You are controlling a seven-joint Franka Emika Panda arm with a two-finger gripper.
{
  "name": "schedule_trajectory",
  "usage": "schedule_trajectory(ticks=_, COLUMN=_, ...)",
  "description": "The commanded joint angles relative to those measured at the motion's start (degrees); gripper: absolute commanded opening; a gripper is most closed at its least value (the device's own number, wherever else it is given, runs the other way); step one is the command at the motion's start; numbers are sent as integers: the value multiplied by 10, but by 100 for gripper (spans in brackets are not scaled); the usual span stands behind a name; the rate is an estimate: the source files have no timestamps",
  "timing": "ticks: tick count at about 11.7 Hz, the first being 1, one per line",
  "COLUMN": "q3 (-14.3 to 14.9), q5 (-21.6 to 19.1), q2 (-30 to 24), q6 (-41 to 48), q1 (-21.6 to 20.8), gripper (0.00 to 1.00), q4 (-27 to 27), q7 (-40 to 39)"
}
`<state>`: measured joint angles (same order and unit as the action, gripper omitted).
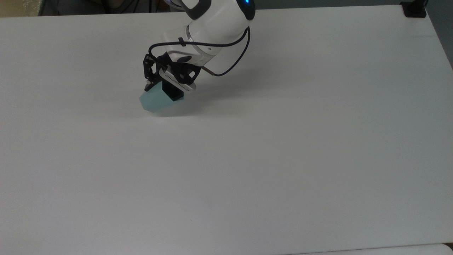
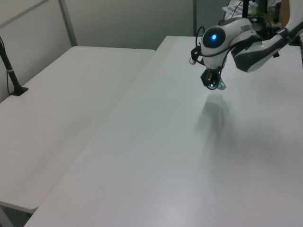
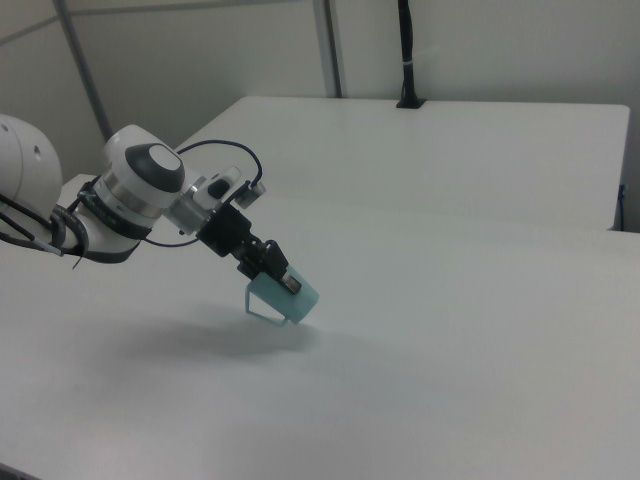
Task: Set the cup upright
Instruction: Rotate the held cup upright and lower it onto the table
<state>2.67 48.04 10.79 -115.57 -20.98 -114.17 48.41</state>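
The broad white rectangular table (image 1: 283, 159) lies bare from its near edge to its right edge in the top view, so a gripper can pass freely across the middle and both near corners. The one obstacle is the white robot arm (image 1: 208, 32) with its looping black cable (image 1: 233, 65), reaching in over the far edge. A small black clamp base (image 1: 413, 9) sits at the far right corner.

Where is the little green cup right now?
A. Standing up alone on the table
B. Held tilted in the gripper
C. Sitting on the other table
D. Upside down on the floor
B: the gripper is shut on the cup, holding it slanted over the table.
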Motion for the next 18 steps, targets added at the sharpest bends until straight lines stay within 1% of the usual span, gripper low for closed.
schedule_trajectory(ticks=1, q3=4, q5=-135, q2=-36, q6=-70, q1=4, gripper=0, q4=-8, q7=-57)
schedule_trajectory(ticks=2, q3=4, q5=-204, q2=-47, q6=-73, q1=4, gripper=0, q4=-8, q7=-99)
schedule_trajectory(ticks=3, q3=5, q5=-281, q2=-61, q6=-73, q1=5, gripper=0, q4=-8, q7=-149)
schedule_trajectory(ticks=4, q3=11, q5=-357, q2=-75, q6=-73, q1=11, gripper=0, q4=-7, q7=-195)
schedule_trajectory(ticks=5, q3=23, q5=-417, q2=-88, q6=-73, q1=11, gripper=0, q4=-8, q7=-234)
schedule_trajectory(ticks=6, q3=30, q5=-454, q2=-89, q6=-74, q1=11, gripper=0, q4=-9, q7=-253)
schedule_trajectory(ticks=7, q3=34, q5=-477, q2=-83, q6=-85, q1=12, gripper=0, q4=-12, q7=-254)
schedule_trajectory(ticks=8, q3=37, q5=-499, q2=-77, q6=-129, q1=15, gripper=0, q4=-25, q7=-253)
schedule_trajectory(ticks=9, q3=37, q5=-511, q2=-62, q6=-166, q1=17, gripper=0, q4=-39, q7=-253)
schedule_trajectory(ticks=10, q3=37, q5=-512, q2=-47, q6=-179, q1=18, gripper=0, q4=-43, q7=-250)
schedule_trajectory(ticks=11, q3=37, q5=-514, q2=-38, q6=-189, q1=26, gripper=0, q4=-46, q7=-249)
schedule_trajectory(ticks=13, q3=37, q5=-515, q2=-32, q6=-212, q1=27, gripper=0, q4=-57, q7=-249)
schedule_trajectory(ticks=17, q3=37, q5=-515, q2=-18, q6=-213, q1=34, gripper=0, q4=-55, q7=-251)
schedule_trajectory(ticks=18, q3=37, q5=-515, q2=-18, q6=-208, q1=36, gripper=24, q4=-55, q7=-247)
